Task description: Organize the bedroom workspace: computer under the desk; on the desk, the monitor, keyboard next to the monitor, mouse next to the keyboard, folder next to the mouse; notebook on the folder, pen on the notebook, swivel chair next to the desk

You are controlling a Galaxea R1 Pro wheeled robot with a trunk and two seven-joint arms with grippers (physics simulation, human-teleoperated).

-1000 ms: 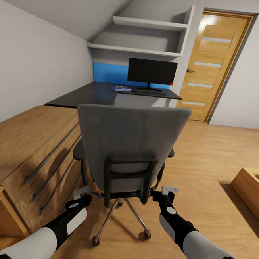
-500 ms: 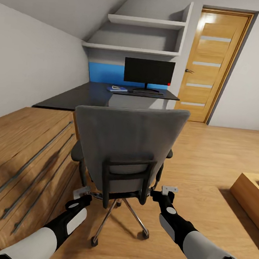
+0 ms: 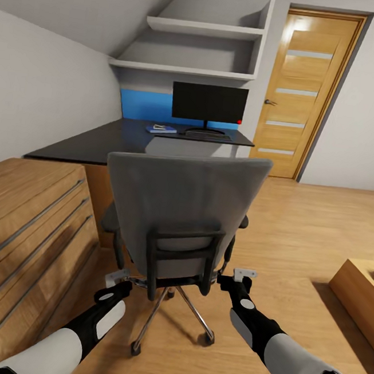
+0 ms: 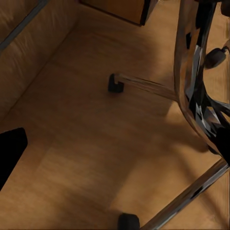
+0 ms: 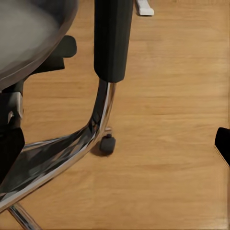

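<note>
The chair point(image 3: 183, 221) stands on the wood floor point(image 3: 315, 223), its grey back toward the robot, between a drawer unit point(image 3: 26, 239) on the left and open floor on the right. The left gripper point(image 3: 117, 276) is near the lower left edge of the chair back and the right gripper point(image 3: 244, 274) near the lower right edge; I cannot tell if either is apart or together (the fingers are too small here). Beyond the chair is the dark counter point(image 3: 100, 140), carrying the monitor point(image 3: 209, 103), a keyboard point(image 3: 207, 135) under it, and a blue item point(image 3: 161, 129) just beside. A door point(image 3: 304, 90) is at the right of the counter.
</note>
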